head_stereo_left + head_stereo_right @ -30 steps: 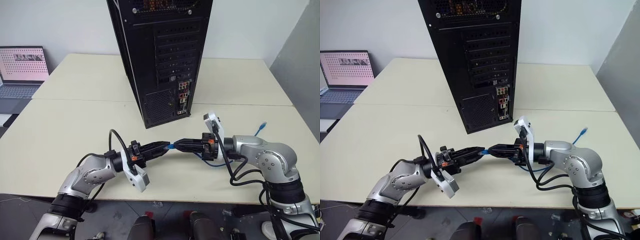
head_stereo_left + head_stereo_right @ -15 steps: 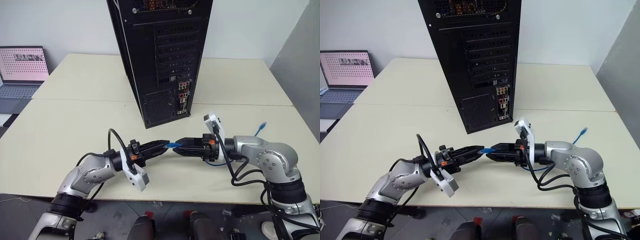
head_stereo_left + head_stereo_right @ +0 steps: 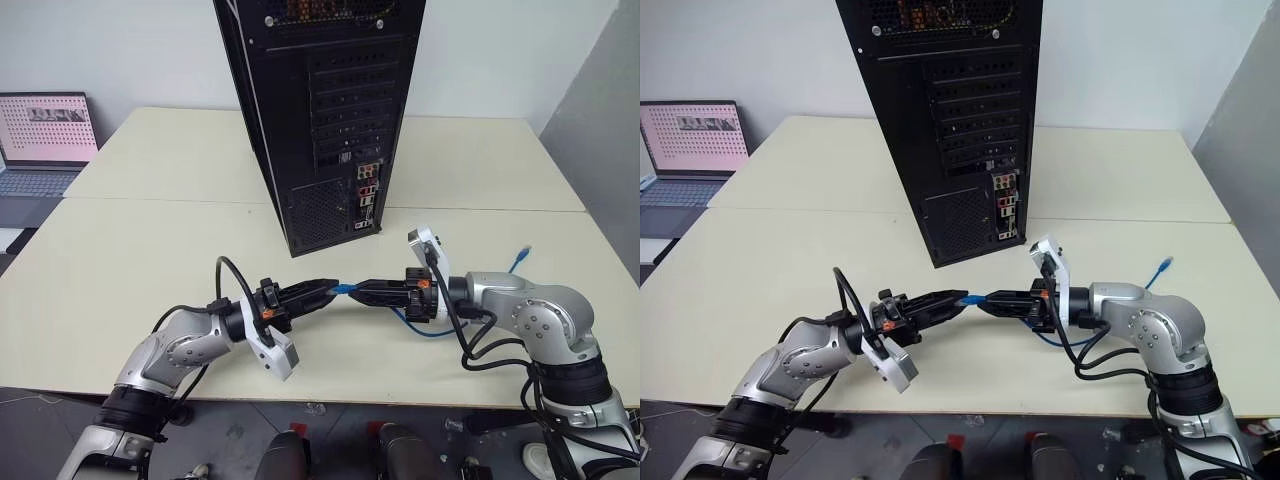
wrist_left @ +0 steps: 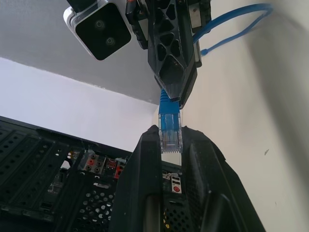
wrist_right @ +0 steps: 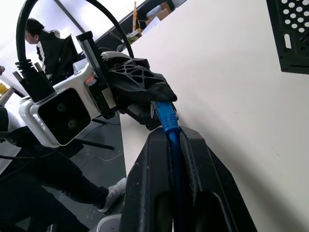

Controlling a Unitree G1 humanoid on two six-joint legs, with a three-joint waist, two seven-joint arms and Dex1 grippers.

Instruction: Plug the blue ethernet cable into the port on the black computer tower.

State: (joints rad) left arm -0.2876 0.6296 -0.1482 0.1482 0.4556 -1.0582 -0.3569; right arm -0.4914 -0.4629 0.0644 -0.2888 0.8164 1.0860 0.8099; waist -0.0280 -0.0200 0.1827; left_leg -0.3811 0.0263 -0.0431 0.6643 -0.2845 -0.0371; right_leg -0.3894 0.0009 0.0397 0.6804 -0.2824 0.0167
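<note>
Hands pinching blue ethernet cable (image 3: 344, 290): left hand (image 4: 170, 145) on plug, right hand (image 5: 171, 137) on cord.

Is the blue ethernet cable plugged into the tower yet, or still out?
Out. The blue ethernet cable hangs above the table between left gripper and right gripper, short of the black computer tower.

Both arms were silver-grey metal with rounded joint housings and black collars, looped with thick black cables. Each wrist carried a white boxy camera module, with small orange-red marks just beside it. The left gripper (image 3: 322, 290) and right gripper (image 3: 366, 292) had black, lattice-ribbed tapering fingers.
</note>
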